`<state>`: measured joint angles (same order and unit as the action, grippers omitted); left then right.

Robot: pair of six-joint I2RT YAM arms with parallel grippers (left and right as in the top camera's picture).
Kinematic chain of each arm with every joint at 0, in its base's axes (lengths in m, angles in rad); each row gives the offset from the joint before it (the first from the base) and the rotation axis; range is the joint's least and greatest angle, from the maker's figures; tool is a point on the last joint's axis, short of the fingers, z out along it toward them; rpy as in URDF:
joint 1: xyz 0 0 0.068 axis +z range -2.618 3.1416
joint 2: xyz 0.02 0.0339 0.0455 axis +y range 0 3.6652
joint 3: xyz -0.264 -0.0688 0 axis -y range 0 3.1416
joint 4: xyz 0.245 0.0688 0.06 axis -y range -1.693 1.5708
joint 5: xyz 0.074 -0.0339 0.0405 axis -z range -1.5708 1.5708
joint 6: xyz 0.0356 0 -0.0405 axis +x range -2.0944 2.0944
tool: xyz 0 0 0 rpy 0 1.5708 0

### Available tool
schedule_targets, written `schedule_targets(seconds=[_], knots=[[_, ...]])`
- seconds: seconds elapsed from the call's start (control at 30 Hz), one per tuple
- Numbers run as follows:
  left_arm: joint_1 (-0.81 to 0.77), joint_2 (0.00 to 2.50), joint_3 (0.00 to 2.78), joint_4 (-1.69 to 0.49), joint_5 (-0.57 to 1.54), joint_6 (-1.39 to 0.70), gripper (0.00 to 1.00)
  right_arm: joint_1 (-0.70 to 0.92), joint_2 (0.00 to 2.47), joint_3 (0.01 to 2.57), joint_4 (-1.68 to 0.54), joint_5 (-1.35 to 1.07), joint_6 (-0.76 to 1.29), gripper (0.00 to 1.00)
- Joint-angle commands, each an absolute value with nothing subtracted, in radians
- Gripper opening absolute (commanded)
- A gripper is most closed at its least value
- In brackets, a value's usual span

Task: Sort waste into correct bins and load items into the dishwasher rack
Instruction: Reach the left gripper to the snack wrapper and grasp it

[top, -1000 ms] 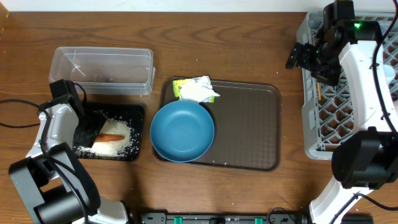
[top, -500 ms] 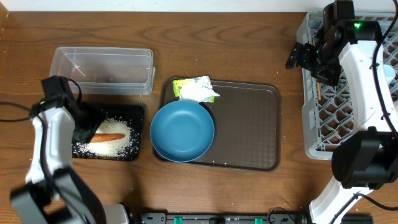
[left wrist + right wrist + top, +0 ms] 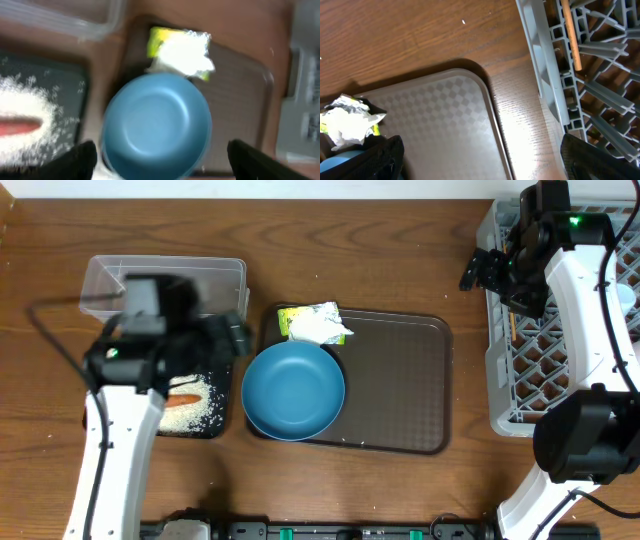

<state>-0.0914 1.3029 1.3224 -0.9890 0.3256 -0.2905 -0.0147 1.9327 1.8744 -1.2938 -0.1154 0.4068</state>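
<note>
Wrapper (image 3: 182, 52) lettering unreadably blurred; left gripper (image 3: 165, 162) and right gripper (image 3: 480, 160) wide, empty

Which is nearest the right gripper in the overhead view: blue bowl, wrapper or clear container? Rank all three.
From the right gripper:
1. wrapper, mid-table, to the gripper's left in the image.
2. blue bowl, just below the wrapper.
3. clear container, far left.

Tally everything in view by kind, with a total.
Waste: 3 (rice, carrot, wrapper)
Bins: 2 (black tray, clear container)
Dishes: 2 (blue bowl, white cup)
Chopsticks showing: 1 (chopstick, lying in the rack)
Carriers: 2 (brown tray, grey rack)
Total: 10
</note>
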Motion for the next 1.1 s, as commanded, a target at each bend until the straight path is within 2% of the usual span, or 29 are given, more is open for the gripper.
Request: schedule_targets(seconds=[0.0,0.1,0.2,0.53,1.07], knots=[[-0.213,1.425,1.525,-1.115,0.218,-0.22,0.87,-0.013,1.919,1.877,-1.294,-0.112,0.407,0.99],[-0.293,1.616,1.747,-1.322,0.207,-0.168,0.89,-0.013,1.919,1.877,-1.294,-0.112,0.407,0.99],[-0.334,1.769,1.874,-1.375,0.17,-0.157,0.89,-0.013,1.919,1.877,-1.294,-0.112,0.407,0.99],[-0.361,2.024,1.904,-1.052,0.171,-0.157,0.89,-0.013,1.919,1.877,-1.294,-0.112,0.407,0.99],[-0.435,2.258,1.901,-0.972,0.099,-0.112,0.88,-0.013,1.919,1.877,-1.294,-0.112,0.407,0.99]])
